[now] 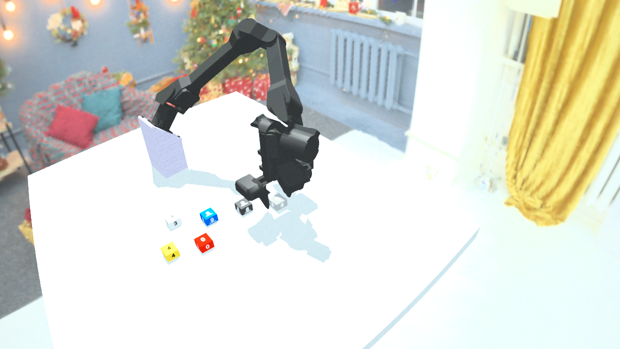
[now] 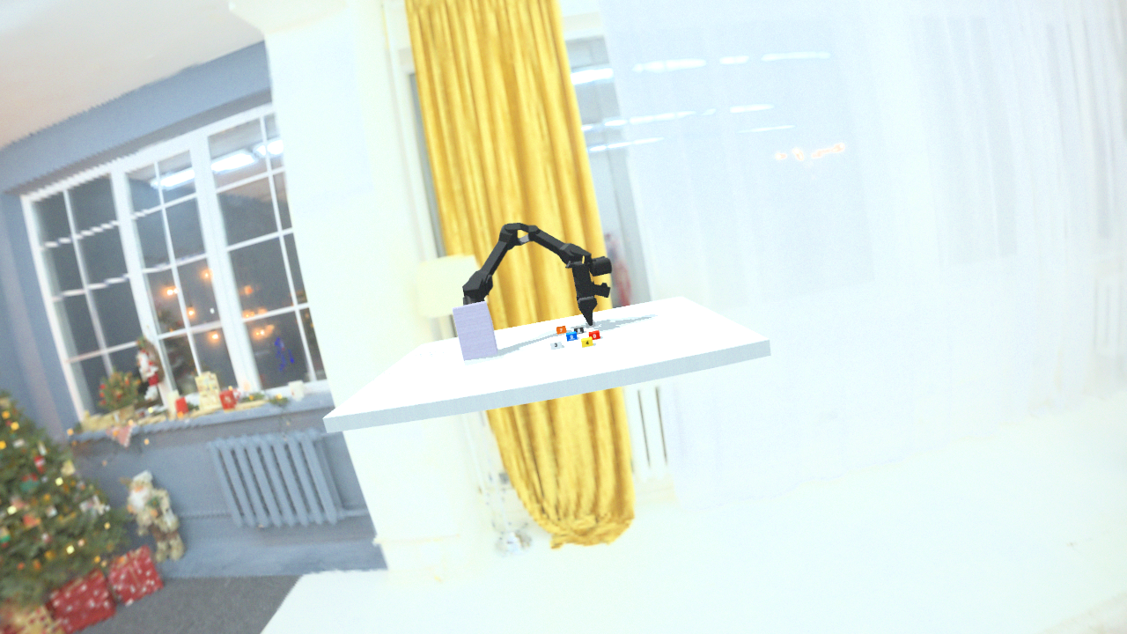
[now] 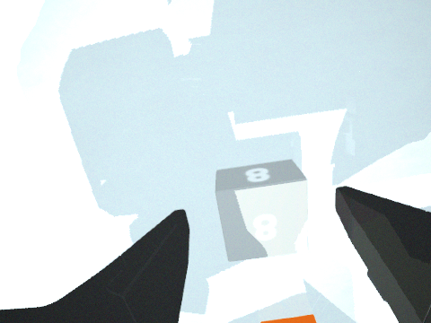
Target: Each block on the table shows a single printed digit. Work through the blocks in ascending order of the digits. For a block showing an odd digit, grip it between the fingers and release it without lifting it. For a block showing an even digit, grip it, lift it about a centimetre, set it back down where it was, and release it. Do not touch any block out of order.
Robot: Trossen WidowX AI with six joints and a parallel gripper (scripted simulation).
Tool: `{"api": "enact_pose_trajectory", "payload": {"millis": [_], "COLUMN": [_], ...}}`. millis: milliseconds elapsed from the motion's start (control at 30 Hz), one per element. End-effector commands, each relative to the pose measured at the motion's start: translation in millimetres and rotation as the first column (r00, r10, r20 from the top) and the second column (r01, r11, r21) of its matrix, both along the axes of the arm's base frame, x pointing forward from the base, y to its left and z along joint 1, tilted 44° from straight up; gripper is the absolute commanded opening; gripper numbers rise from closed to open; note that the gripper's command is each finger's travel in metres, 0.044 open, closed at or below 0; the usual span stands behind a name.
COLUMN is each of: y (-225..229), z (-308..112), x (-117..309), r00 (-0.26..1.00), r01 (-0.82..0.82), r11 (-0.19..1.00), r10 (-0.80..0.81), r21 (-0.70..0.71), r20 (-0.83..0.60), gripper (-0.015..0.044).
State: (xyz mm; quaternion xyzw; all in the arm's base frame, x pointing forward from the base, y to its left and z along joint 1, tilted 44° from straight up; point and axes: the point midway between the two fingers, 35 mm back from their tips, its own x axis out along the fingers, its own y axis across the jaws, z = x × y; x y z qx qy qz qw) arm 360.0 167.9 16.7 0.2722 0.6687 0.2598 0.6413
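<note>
My gripper [image 1: 278, 201] [image 2: 589, 324] [image 3: 260, 208] is open and low over the pale grey block, one finger on either side with a gap at each. The pale grey block [image 1: 278, 203] [image 3: 269, 215] shows 8 and sits on the table. The orange block [image 2: 561, 329] [image 3: 289, 319] is hidden behind the gripper in the top view. The black block [image 1: 243, 207] [image 2: 578, 330] has an underlined digit, likely 6. The blue block [image 1: 209, 216] [image 2: 570, 336] shows an underlined 9. Also on the table are the red 0 block [image 1: 204, 243] [image 2: 593, 335], yellow 4 block [image 1: 170, 251] [image 2: 586, 342] and white 3 block [image 1: 173, 223] [image 2: 556, 345].
The black block stands close to the finger on the left in the top view. The orange block is close by at the wrist view's bottom edge. A pale purple pedestal [image 1: 166, 151] [image 2: 475, 331] stands under the arm base on the white table [image 1: 347, 282] [image 2: 441, 394].
</note>
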Motion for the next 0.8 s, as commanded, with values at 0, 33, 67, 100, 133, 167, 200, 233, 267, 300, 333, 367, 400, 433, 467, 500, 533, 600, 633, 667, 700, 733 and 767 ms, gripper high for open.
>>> {"api": "enact_pose_trajectory", "payload": {"millis": [0, 33, 67, 100, 133, 167, 200, 233, 267, 300, 333, 367, 400, 433, 467, 500, 533, 600, 633, 667, 700, 733, 767], "y": [0.0, 0.0, 0.0, 0.0, -2.1, -8.2, -17.3, -23.4, -25.4, -25.4, -25.4, -25.4, -25.4, -27.7, -34.7, -46.5, -61.1, -79.5, -81.8, -81.8, -81.8, -81.8, -81.8], "z": [-0.7, -0.7, -0.7, -0.7, 1.3, 7.4, 16.7, 22.9, 25.1, 25.1, 25.1, 25.1, 25.1, 27.3, 34.0, 45.6, 60.4, 80.2, 82.7, 82.7, 82.7, 82.7, 82.7], "x": [-0.3, -0.3, -0.3, -0.3, 0.0, 0.6, 1.0, 1.0, 1.0, 1.0, 1.0, 1.0, 1.0, 1.5, 2.9, 4.4, 5.1, 3.9, 3.6, 3.6, 3.6, 3.6, 3.6], "r00": [1.0, 1.0, 1.0, 1.0, 1.0, 1.0, 1.0, 1.0, 1.0, 1.0, 1.0, 1.0, 1.0, 1.0, 1.0, 1.0, 1.0, 1.0, 1.0, 1.0, 1.0, 1.0, 1.0], "r01": [0.002, 0.002, 0.002, 0.002, 0.002, 0.002, 0.002, 0.002, 0.002, 0.002, 0.002, 0.002, 0.002, 0.002, 0.002, 0.002, 0.002, 0.002, 0.002, 0.002, 0.002, 0.002, 0.002], "r11": [1.0, 1.0, 1.0, 1.0, 1.0, 1.0, 1.0, 1.0, 1.0, 1.0, 1.0, 1.0, 1.0, 1.0, 1.0, 1.0, 1.0, 1.0, 1.0, 1.0, 1.0, 1.0, 1.0], "r10": [-0.002, -0.002, -0.002, -0.002, -0.002, -0.002, -0.002, -0.002, -0.002, -0.002, -0.002, -0.002, -0.002, -0.002, -0.002, -0.002, -0.002, -0.002, -0.002, -0.002, -0.002, -0.002, -0.002], "r21": [-0.001, -0.001, -0.001, -0.001, -0.001, -0.002, -0.003, -0.003, -0.003, -0.003, -0.003, -0.003, -0.003, -0.003, -0.005, -0.006, -0.007, -0.006, -0.006, -0.006, -0.006, -0.006, -0.006], "r20": [-0.002, -0.002, -0.002, -0.002, -0.002, -0.002, -0.002, -0.002, -0.002, -0.002, -0.002, -0.002, -0.002, -0.002, -0.002, -0.002, -0.002, -0.002, -0.002, -0.002, -0.002, -0.002, -0.002], "gripper": [0.04, 0.04, 0.04, 0.04, 0.04, 0.04, 0.04, 0.04, 0.04, 0.04, 0.04, 0.04, 0.04, 0.0374, 0.0348, 0.0321, 0.0295, 0.0242, 0.0216, 0.019, 0.0164, 0.0138, 0.012]}}
